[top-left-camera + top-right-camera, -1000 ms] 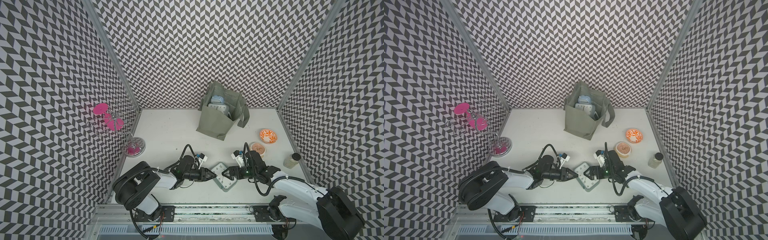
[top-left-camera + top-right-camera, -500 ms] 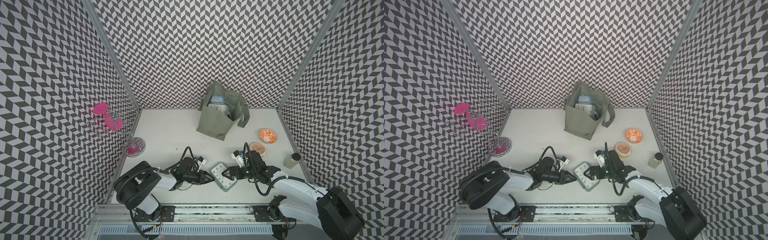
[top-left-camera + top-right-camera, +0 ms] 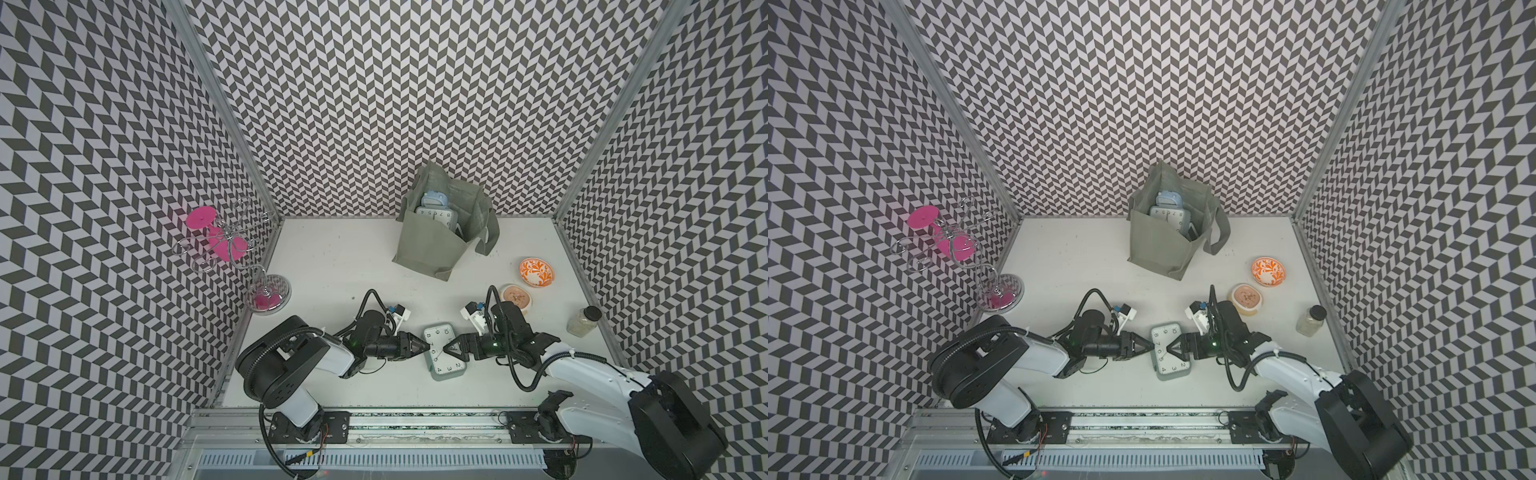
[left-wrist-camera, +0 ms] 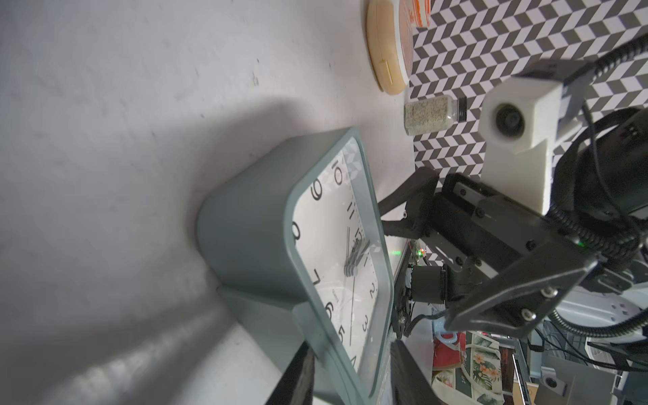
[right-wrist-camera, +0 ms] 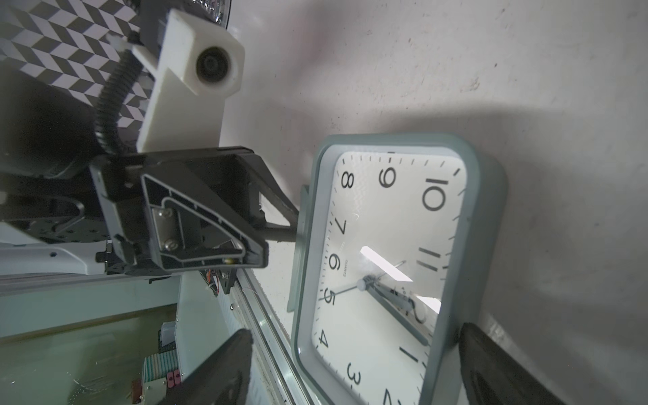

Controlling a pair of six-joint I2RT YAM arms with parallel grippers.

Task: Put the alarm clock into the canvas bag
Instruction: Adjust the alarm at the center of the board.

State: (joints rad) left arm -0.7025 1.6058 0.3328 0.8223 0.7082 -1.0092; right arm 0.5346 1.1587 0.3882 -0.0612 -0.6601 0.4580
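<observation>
**Alarm clock at pick-up point: condition and hazards**

Grey-green square alarm clock with white dial (image 3: 444, 353): lower centre of a top view, face up on the white table (image 3: 332, 257). It lies outside the tall grey-green canvas bag (image 3: 424, 249) at upper centre, well apart from it.

Left gripper (image 3: 423, 346): its fingers closely flank the clock's left rim; whether they press it cannot be told.

Right gripper (image 3: 448, 348): spread wide, one finger over the dial and one beneath the case, with a gap showing; it grasps nothing.

Hazards:
- A rim-only pinch may let the clock pivot or slip.
- The opposing fingertips are near each other and may collide.
- The soft bag holds other clocks (image 3: 435, 216) and may fold or block entry.
</observation>
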